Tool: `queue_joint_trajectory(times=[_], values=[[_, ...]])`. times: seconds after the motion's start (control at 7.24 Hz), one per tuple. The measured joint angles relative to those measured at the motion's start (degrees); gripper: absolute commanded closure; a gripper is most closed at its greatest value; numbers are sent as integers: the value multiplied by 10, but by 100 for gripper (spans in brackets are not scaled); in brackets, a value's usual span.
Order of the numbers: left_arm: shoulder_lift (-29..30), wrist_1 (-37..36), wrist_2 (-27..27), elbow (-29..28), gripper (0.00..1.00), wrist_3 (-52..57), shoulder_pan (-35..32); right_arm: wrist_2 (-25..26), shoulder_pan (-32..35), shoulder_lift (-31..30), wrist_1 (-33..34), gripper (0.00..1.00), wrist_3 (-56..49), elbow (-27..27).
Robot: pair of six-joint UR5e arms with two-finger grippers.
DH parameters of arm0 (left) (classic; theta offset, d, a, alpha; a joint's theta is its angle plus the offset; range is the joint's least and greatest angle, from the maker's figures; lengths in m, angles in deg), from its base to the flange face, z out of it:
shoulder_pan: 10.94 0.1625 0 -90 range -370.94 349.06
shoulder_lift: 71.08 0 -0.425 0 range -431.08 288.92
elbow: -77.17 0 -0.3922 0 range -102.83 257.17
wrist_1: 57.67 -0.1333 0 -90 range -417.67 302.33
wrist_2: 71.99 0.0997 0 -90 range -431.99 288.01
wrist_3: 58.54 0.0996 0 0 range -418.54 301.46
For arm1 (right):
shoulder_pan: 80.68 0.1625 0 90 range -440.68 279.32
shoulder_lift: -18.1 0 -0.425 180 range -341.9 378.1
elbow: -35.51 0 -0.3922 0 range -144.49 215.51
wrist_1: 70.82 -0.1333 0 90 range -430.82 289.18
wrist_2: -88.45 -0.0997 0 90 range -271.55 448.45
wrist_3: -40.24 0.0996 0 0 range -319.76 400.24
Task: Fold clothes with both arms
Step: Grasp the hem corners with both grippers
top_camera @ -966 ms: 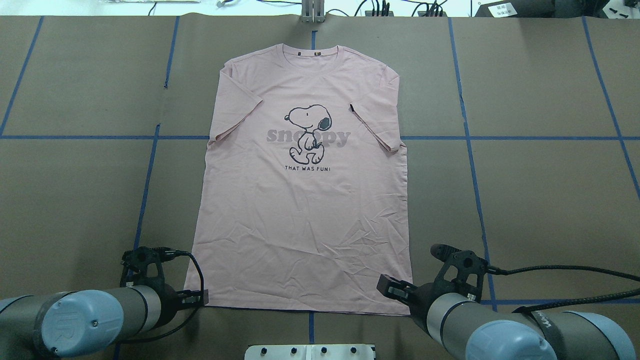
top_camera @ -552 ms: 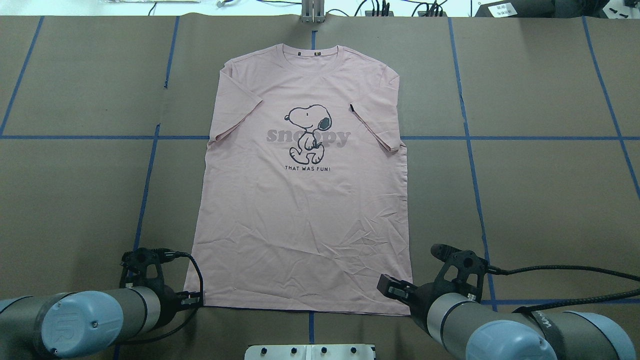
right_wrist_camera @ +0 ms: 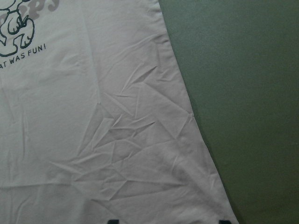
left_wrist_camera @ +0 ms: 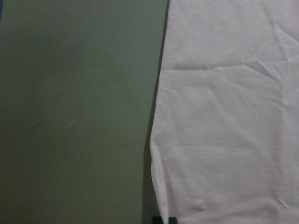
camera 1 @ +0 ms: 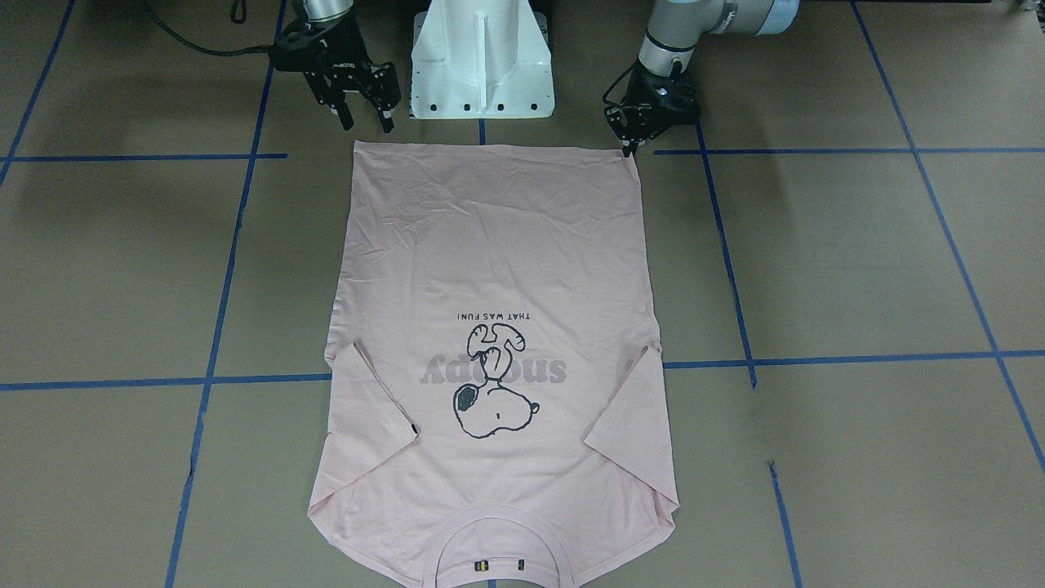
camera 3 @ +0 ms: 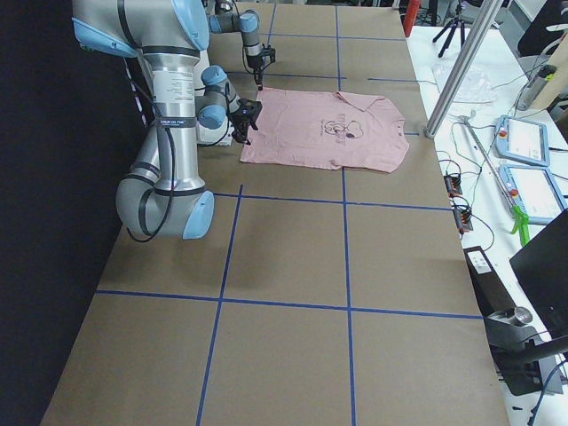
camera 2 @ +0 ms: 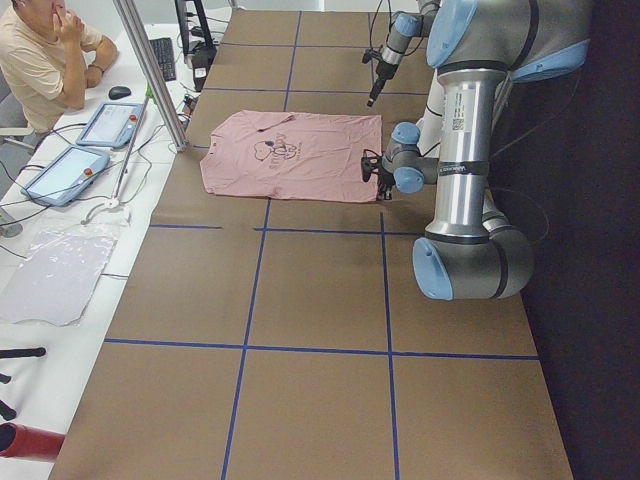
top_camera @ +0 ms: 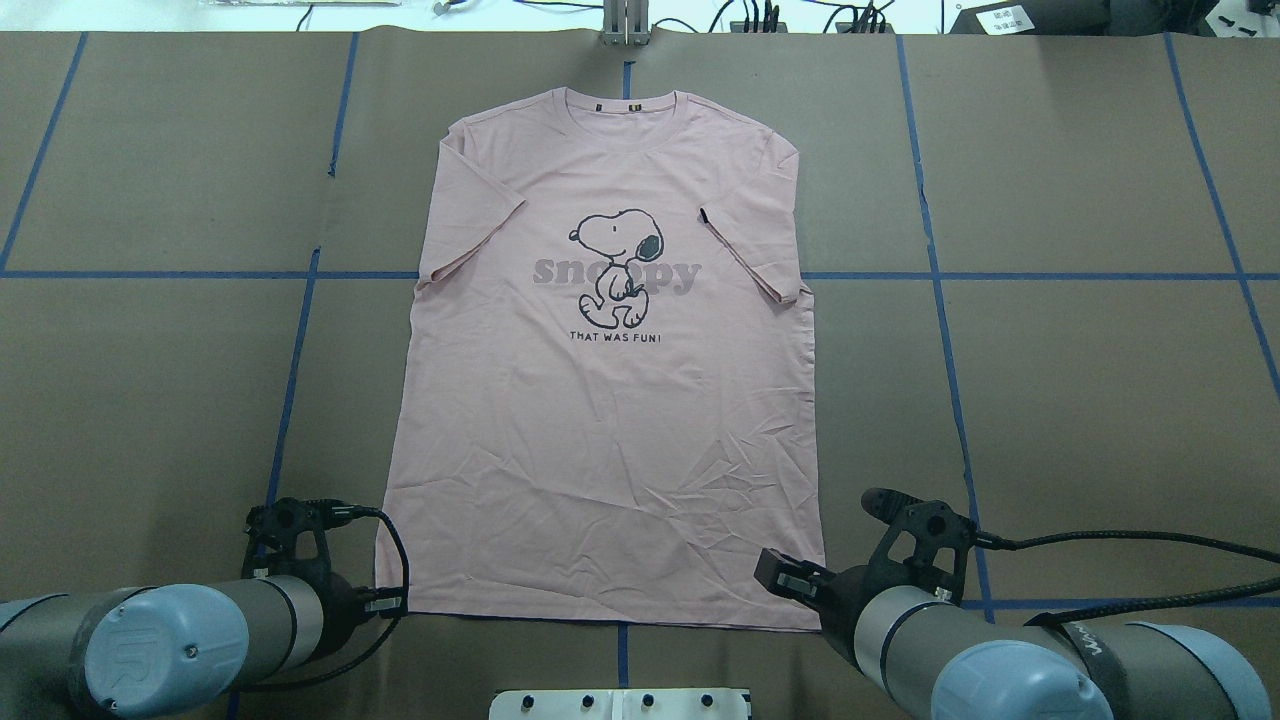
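The pale pink T-shirt (top_camera: 610, 400) lies flat and print side up, collar (top_camera: 620, 105) at the far end and hem toward me. Both sleeves are folded in over the chest. My left gripper (top_camera: 388, 602) sits low at the hem's left corner. In the front-facing view the left gripper (camera 1: 629, 149) has its fingers pinched together on that corner. In the left wrist view its dark tips (left_wrist_camera: 164, 219) touch the cloth's edge. My right gripper (camera 1: 366, 124) is open just above the hem's right corner. In the right wrist view the right gripper (right_wrist_camera: 169, 221) has its tips spread wide over the cloth.
The white pedestal (camera 1: 482, 57) stands between the arms just behind the hem. Blue tape lines (top_camera: 940, 300) grid the brown table. A person (camera 2: 40, 60) sits at a side desk with tablets (camera 2: 65, 170), beyond a metal post (camera 2: 150, 70).
My left gripper has closed on the hem's left corner. The right arm has not moved.
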Motion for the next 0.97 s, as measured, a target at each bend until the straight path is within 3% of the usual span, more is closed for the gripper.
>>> queue_joint_trajectory(times=[0.14, 0.97], values=[[0, 0, 0, 1, 100, 0, 0, 2, -1, 0, 1, 39, 2, 3], [6, 0, -2, 7, 100, 0, 0, 19, -33, -5, 3, 39, 39, 57]])
